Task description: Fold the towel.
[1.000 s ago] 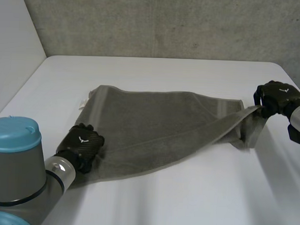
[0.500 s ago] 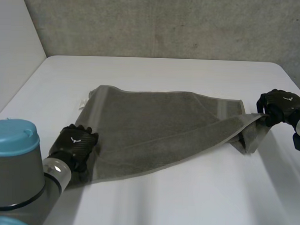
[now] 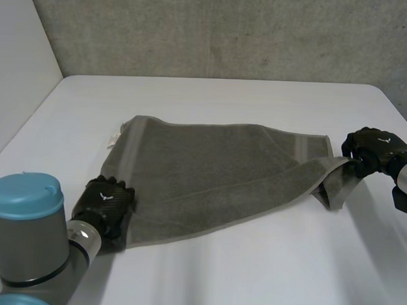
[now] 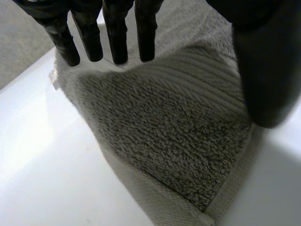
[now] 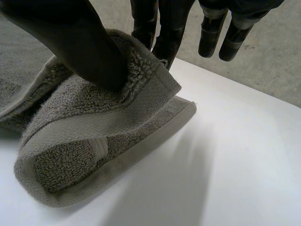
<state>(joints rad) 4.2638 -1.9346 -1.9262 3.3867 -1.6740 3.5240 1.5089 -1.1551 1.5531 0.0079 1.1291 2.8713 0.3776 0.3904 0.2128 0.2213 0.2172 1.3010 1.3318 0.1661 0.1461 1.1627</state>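
I reckon the towel soft and limp, best held at its corners: my right hand pinches its right corner, my left hand rests straight-fingered on its near-left one.

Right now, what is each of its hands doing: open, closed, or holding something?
Left hand: open, fingers straight above a towel corner.
Right hand: closed, pinching the towel's other end.

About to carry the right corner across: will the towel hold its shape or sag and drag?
Probably floppy: the towel sags in a fold below the right hand pinching its corner. Its looped pile suggests it would drag on the table, not slide. The left hand on the near corner may anchor it.
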